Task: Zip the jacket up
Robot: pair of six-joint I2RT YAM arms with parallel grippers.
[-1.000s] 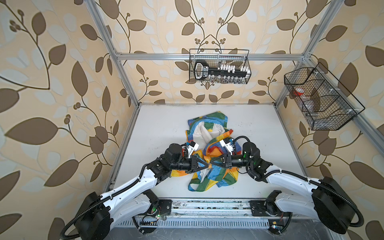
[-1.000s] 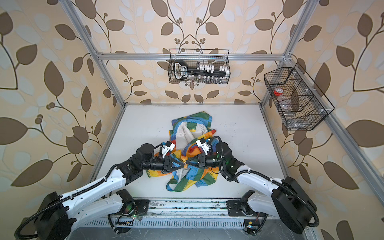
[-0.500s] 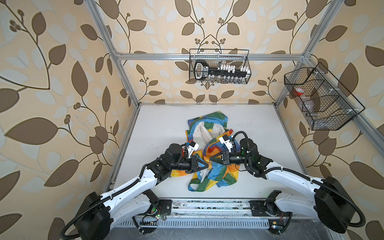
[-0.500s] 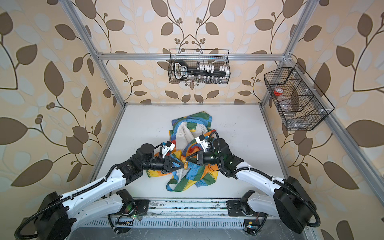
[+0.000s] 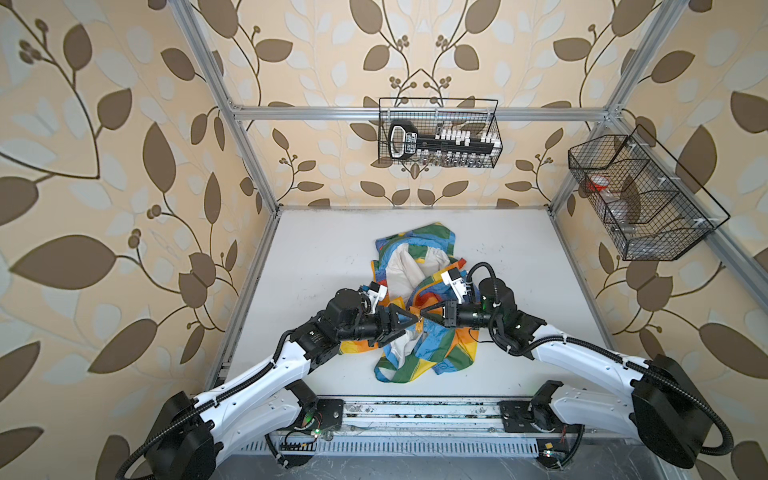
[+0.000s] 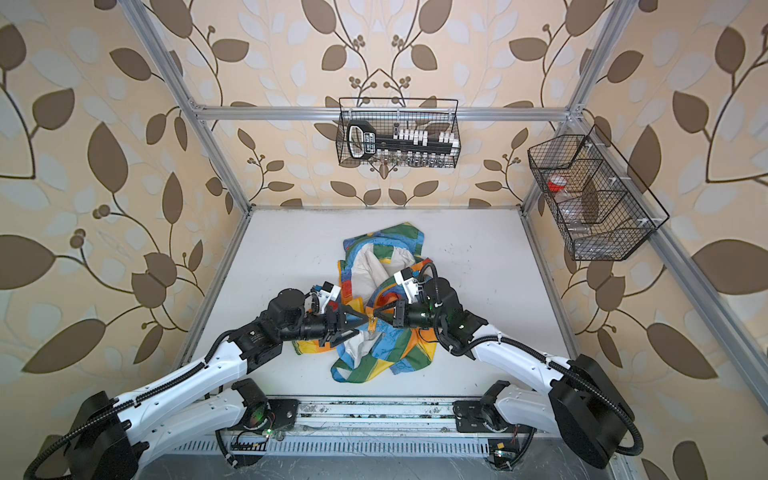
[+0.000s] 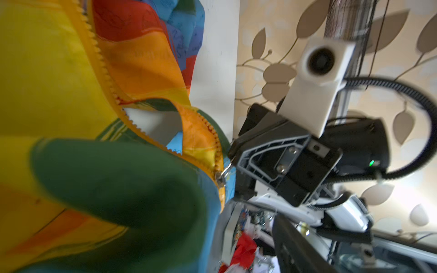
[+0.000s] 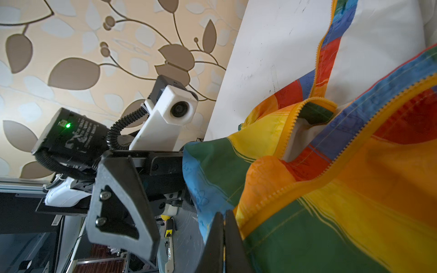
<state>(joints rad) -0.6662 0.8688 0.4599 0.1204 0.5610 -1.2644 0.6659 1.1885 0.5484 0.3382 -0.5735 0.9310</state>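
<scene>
— Rainbow nylon: where does it lie?
— The jacket (image 5: pixel 415 266) lies crumpled mid-table (image 5: pixel 324 257), off-white lining showing and zipper teeth parted.
— And the fingers?
— The right gripper (image 5: pixel 423 318) has its fingers (image 8: pixel 230 238) pressed together, pinching the zipper pull (image 7: pixel 224 171). The left gripper (image 5: pixel 412 324) faces it tip to tip, fingers spread.

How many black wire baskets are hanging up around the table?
2. One black wire basket hangs at the back, in the middle; another black wire basket hangs on the right side. No others show.
</scene>
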